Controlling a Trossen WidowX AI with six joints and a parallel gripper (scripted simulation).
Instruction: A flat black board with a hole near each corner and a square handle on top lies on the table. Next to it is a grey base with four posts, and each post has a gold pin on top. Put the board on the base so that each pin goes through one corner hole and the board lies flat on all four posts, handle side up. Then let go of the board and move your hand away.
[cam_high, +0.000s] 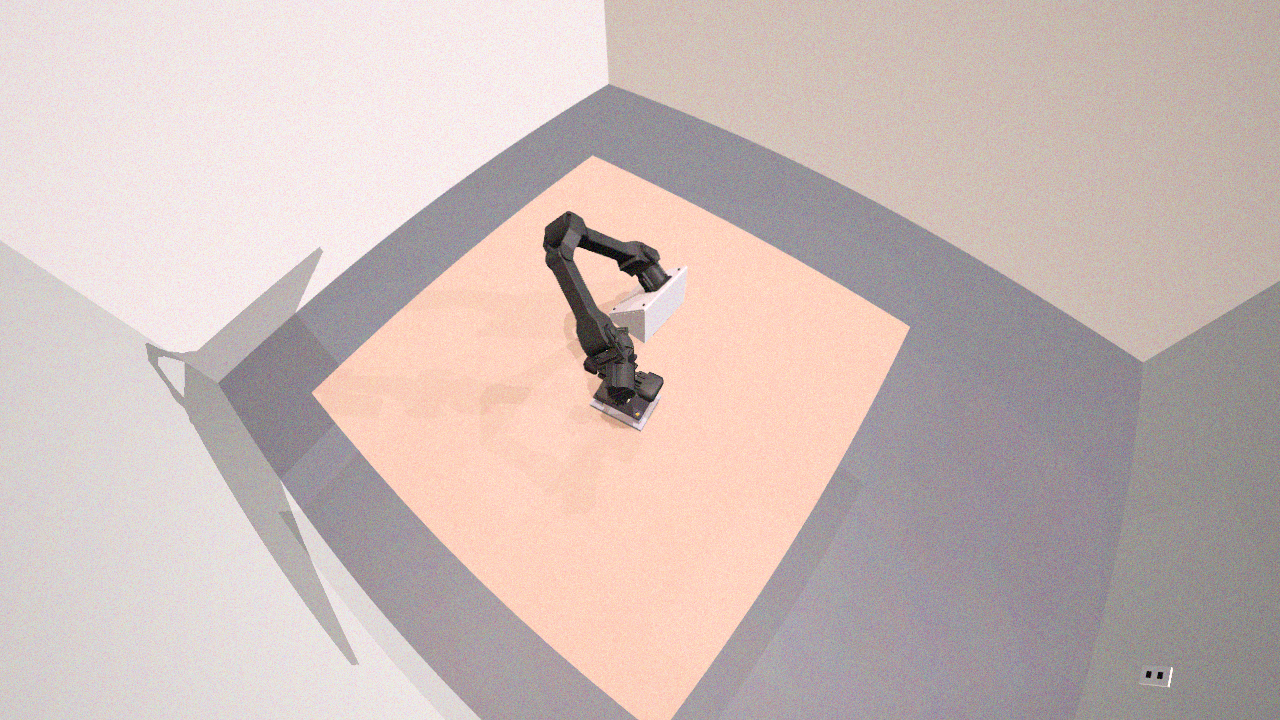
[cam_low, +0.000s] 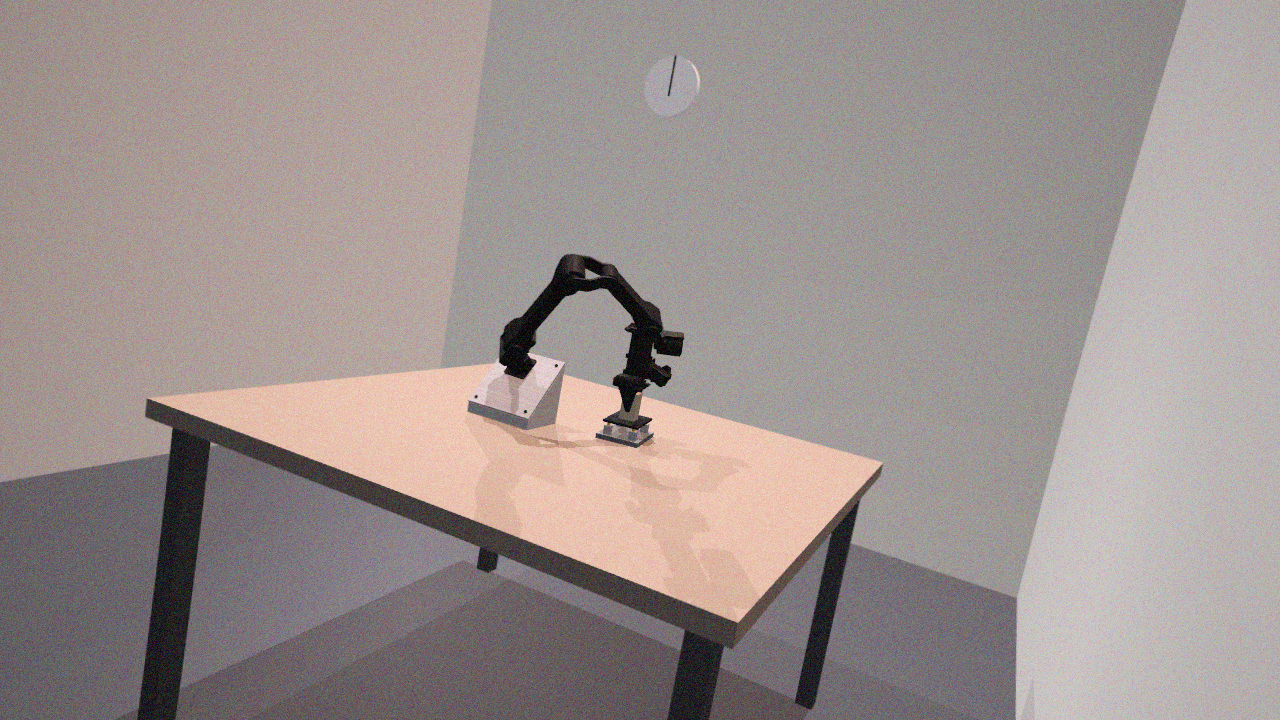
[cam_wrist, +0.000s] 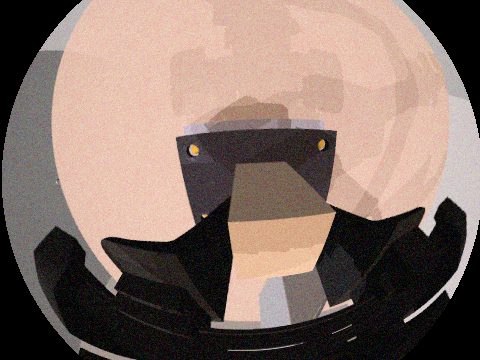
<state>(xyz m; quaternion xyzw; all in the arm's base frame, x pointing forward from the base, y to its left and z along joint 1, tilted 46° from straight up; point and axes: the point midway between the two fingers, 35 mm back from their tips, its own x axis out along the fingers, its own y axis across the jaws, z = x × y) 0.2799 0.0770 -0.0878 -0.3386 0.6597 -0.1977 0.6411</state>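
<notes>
Black board (cam_high: 639, 411) (cam_low: 617, 419) (cam_wrist: 210, 175) over grey base (cam_high: 642, 427) (cam_low: 626, 439) (cam_wrist: 300, 125), pincer (cam_high: 624, 398) (cam_low: 629, 407) (cam_wrist: 280, 215) gripping handle (cam_low: 631, 407) (cam_wrist: 280, 192), wedge mount (cam_high: 666, 306) (cam_low: 546, 400) nearby

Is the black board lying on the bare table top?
No, the black board sits up above the grey base.

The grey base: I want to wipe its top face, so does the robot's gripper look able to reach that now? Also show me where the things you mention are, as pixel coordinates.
Probably not: the black board (cam_high: 637, 411) (cam_low: 637, 420) (cam_wrist: 210, 172), handle clamped in the gripper (cam_low: 630, 407) (cam_wrist: 280, 225), covers most of the base (cam_high: 640, 427) (cam_low: 623, 438).
</notes>
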